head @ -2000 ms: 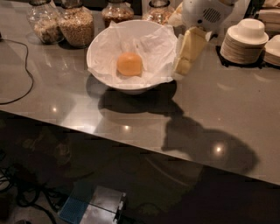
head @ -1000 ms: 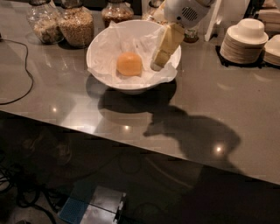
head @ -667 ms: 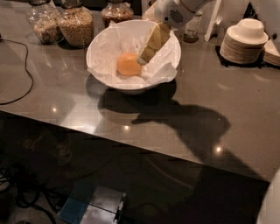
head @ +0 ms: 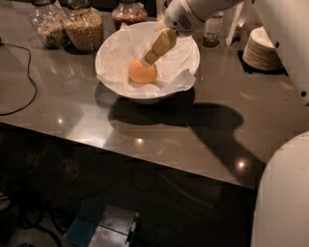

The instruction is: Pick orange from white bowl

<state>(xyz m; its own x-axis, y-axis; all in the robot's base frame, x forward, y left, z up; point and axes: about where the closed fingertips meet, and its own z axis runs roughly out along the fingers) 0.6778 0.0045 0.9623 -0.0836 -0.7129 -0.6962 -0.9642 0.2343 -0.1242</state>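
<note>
The orange (head: 141,73) lies in the middle of the large white bowl (head: 112,50), on crumpled white paper. The bowl stands at the back of the grey counter. My gripper (head: 146,61) reaches down into the bowl from the upper right. Its yellowish fingertips (head: 159,46) sit right at the top right of the orange.
Glass jars of grains (head: 86,26) and a further jar (head: 128,11) stand behind the bowl at the back left. A stack of smaller white dishes (head: 264,48) stands at the back right. A black cable (head: 24,79) lies on the counter's left. The counter's front edge (head: 145,152) runs diagonally.
My gripper has moved left and down from the bowl's right rim into the bowl, ending at the orange. The orange and bowl have not moved.
</note>
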